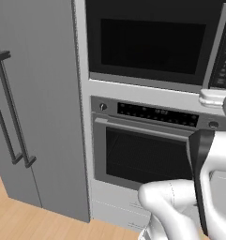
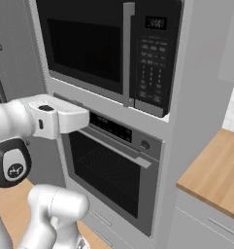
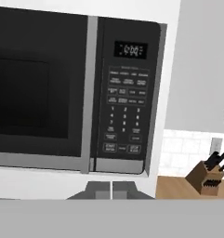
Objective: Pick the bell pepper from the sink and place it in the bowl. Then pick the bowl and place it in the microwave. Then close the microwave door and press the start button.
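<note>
Grey built-in cabinet wall: the microwave (image 3: 76, 93), above the oven (image 2: 113, 175), has its microwave door (image 3: 39, 90) shut; the gripper (image 3: 111, 189), fingers together and empty, faces the rigid button panel (image 3: 126, 111), whose start key likely needs one firm fingertip press.

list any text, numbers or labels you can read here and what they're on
Nothing reads clearly.
microwave clock display: pale digits, too blurred to read.
microwave button panel: small white labels and number keys, too small to read.
oven control strip: pale markings, illegible.
knife block: no text visible.
</note>
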{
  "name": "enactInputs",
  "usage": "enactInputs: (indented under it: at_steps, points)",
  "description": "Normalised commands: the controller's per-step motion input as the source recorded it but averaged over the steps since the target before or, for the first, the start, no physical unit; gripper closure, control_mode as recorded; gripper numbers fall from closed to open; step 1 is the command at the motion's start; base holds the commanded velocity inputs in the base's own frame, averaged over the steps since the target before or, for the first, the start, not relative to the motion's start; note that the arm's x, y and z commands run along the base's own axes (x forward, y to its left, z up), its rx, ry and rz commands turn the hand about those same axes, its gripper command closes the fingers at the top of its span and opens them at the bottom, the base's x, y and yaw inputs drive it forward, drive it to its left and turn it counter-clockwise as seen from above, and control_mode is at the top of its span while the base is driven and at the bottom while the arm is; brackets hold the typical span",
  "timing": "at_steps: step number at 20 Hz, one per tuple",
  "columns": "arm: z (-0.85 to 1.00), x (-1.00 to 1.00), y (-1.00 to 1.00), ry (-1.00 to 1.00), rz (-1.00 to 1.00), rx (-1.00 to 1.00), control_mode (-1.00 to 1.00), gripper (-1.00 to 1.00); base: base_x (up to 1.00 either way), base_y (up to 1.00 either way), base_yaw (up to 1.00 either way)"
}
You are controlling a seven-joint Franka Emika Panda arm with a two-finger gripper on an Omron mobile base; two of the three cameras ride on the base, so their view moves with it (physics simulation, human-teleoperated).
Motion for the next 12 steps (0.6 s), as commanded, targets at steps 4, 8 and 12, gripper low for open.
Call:
enactInputs:
  at_steps: [4,8,12]
  points:
    - [0.00,0.17,-0.11,-0.01,0.00,0.02,-1.00,1.00,0.00,0.00,0.00]
    - [0.00,0.26,-0.22,-0.02,0.00,0.03,-1.00,1.00,0.00,0.00,0.00]
    - [0.00,0.28,-0.21,0.00,0.00,0.08,-1.00,1.00,0.00,0.00,0.00]
